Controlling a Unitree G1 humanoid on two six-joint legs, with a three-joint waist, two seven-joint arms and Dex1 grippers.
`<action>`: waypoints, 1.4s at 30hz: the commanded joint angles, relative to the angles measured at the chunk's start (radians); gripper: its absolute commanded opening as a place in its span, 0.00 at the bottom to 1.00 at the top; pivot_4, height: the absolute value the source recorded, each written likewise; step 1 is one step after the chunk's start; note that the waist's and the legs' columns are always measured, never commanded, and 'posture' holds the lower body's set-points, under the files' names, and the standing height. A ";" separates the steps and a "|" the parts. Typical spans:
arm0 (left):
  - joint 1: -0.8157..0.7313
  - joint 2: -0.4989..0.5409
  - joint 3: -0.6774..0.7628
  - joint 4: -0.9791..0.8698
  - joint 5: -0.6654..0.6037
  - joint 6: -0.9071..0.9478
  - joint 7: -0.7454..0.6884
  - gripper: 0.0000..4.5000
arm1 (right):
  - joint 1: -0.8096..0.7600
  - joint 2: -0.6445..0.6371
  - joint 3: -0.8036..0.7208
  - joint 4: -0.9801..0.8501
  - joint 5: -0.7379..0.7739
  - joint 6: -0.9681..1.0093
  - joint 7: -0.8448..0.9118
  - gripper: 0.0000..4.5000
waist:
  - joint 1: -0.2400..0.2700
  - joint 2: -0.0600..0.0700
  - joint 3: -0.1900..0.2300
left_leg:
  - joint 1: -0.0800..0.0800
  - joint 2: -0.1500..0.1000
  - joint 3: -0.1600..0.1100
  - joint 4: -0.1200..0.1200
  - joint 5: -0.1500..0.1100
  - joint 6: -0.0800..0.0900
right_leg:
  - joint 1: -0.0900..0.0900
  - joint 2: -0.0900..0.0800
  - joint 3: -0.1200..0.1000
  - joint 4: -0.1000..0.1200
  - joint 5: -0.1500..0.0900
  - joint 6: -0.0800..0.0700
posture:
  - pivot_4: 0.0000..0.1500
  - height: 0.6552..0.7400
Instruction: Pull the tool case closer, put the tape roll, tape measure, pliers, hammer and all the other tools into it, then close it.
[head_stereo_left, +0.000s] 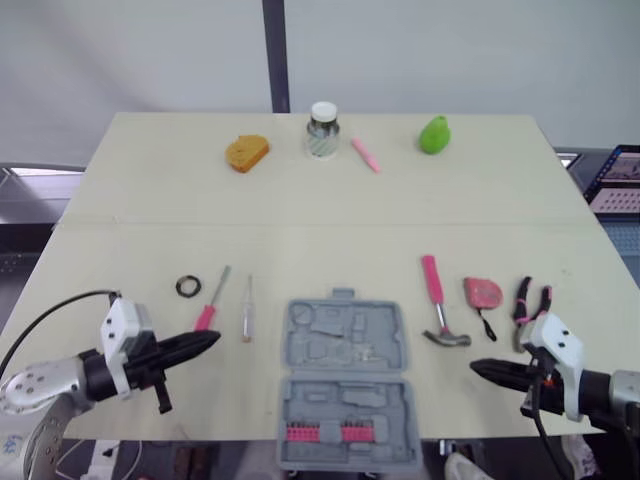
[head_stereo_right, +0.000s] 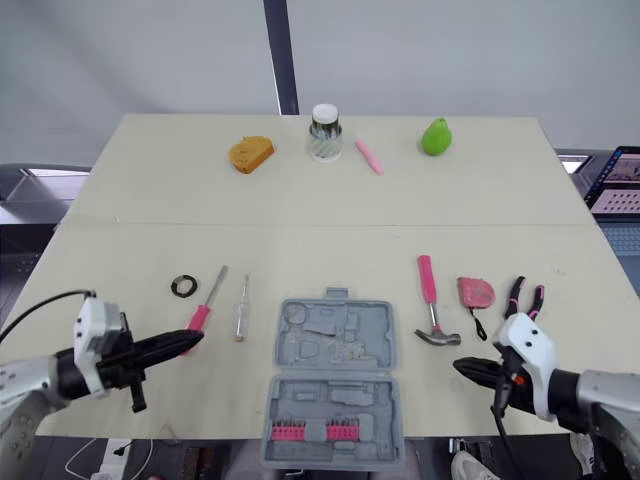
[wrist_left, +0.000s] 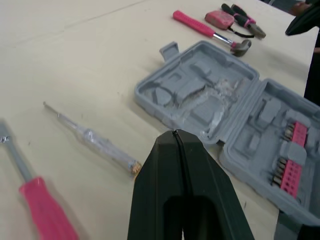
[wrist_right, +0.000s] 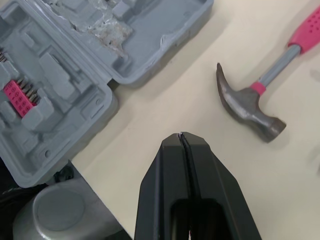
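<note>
From the head camera, the open grey tool case (head_stereo_left: 345, 385) lies at the near edge of the bench (head_stereo_left: 320, 200), in the middle, its lower half carrying a row of pink bits. To its left lie a clear-handled screwdriver (head_stereo_left: 248, 312), a pink-handled screwdriver (head_stereo_left: 210, 305) and the black tape roll (head_stereo_left: 188, 286). To its right lie the hammer (head_stereo_left: 437, 300), the pink tape measure (head_stereo_left: 482, 292) and the pliers (head_stereo_left: 531, 300), side by side. The left gripper (head_stereo_left: 212, 338) hovers low by the pink screwdriver's handle. The right gripper (head_stereo_left: 475, 368) is near the hammer's head. At the far edge sit an orange lump (head_stereo_left: 247, 152), a jar (head_stereo_left: 322, 130), a pink marker (head_stereo_left: 365, 155) and a green pear-shaped thing (head_stereo_left: 434, 134). In the left wrist view the left gripper's two fingers are pressed together with nothing between them, the clear-handled screwdriver just beyond their tips and the case behind it. In the right wrist view the right gripper is likewise closed and empty, over bare bench between the case's corner and the hammer's head.
</note>
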 joint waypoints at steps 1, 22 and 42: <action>0.078 -0.026 0.048 0.009 0.016 -0.112 -0.021 0.00 | 0.033 0.008 -0.034 -0.006 0.006 -0.021 0.022 0.01 | -0.002 0.000 0.000 | 0.000 0.000 0.000 0.000 0.000 0.000 | 0.000 0.000 0.000 0.000 0.000 0.000 | 1.00 0.47; 0.227 -0.048 0.019 0.014 -0.019 -0.205 -0.046 0.88 | 0.114 0.003 -0.015 -0.001 -0.007 -0.046 0.045 0.88 | -0.001 -0.002 -0.003 | 0.000 0.001 0.000 0.000 -0.002 0.001 | 0.000 -0.001 0.000 -0.004 0.000 -0.001 | 1.00 0.47; 0.112 0.125 0.131 -0.042 -0.089 0.337 0.299 1.00 | -0.073 0.166 0.022 -0.151 0.043 -0.361 0.049 1.00 | -0.003 -0.006 -0.006 | 0.002 0.000 -0.002 0.000 -0.003 0.001 | 0.003 0.000 0.000 -0.001 0.000 -0.001 | 1.00 0.47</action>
